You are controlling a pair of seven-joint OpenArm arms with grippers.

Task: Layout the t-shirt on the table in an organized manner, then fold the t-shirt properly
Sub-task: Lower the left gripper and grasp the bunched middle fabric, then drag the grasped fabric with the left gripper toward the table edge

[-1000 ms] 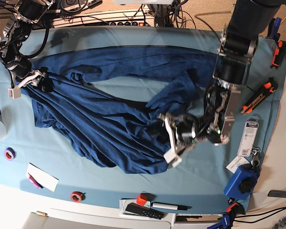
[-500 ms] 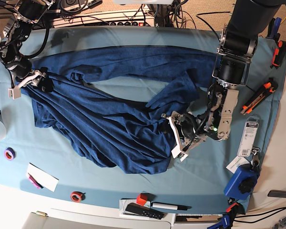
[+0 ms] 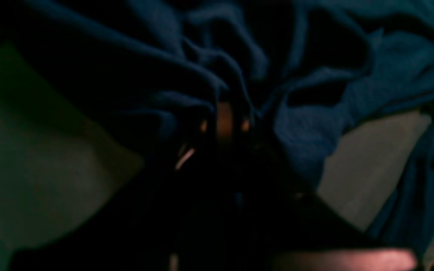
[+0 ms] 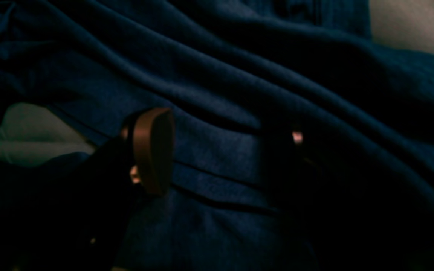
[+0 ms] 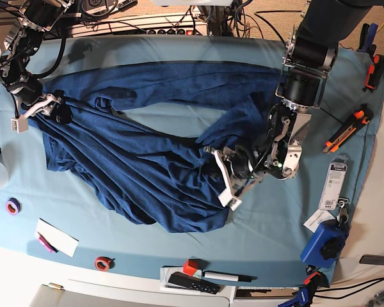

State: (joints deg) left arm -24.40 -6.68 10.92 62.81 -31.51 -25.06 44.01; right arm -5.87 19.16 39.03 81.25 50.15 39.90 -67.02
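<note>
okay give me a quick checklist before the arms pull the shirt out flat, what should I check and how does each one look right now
1. Right gripper has the t-shirt at its left edge: not ok, it's open over the fabric there.
2. Left gripper closed on the shirt's lower right edge: ok, fabric is between its fingers.
3. Shirt spread flat: not ok, wrinkled and folded over itself.
4. Sleeve along the far side straight: not ok, it's bent.
5. Bare table to spread into: ok.
6. Clamps and tape roll clear of the shirt: ok.

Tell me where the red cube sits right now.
In the base view the red cube sits at the table's near edge, just right of centre, beside the black remote and below the t-shirt.
</note>
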